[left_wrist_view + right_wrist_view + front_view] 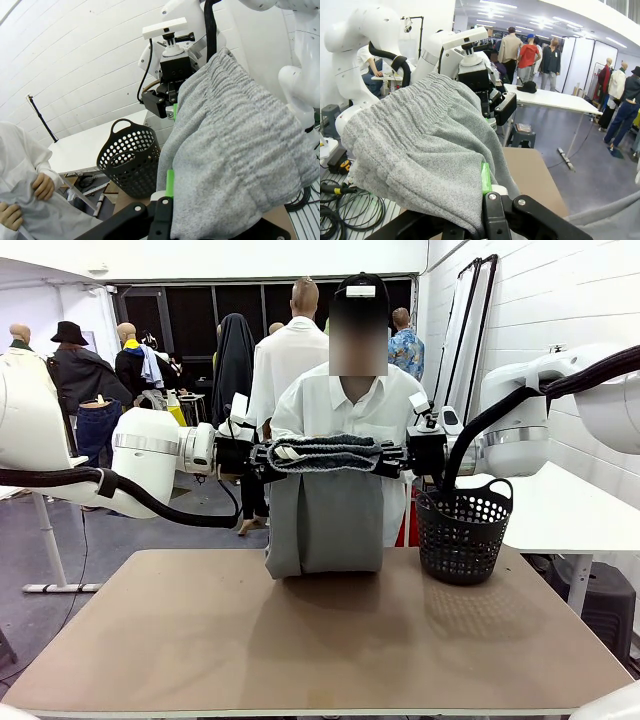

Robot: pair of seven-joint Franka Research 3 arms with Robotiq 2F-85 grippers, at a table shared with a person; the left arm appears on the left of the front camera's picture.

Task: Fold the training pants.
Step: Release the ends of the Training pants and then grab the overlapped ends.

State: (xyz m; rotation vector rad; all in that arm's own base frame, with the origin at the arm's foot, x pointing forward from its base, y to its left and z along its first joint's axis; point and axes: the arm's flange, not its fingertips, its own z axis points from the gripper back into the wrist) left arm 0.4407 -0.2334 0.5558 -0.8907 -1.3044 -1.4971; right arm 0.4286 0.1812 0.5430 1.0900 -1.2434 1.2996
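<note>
The light grey training pants (330, 515) hang in the air between my two grippers, and their leg ends are held by a person. The gathered waistband is stretched level between the grips. My left gripper (262, 455) is shut on the waistband's left end and my right gripper (396, 456) is shut on its right end. In the left wrist view the training pants (235, 150) drape over my left gripper (172, 187), with one green pad showing. The right wrist view shows the training pants (420, 145) bunched over my right gripper (485, 182).
A black perforated basket (463, 532) stands on the table's far right, close to the hanging cloth. A person in a white shirt (345, 405) stands right behind the pants, with the hands (42, 187) holding the leg ends. The near half of the table is bare.
</note>
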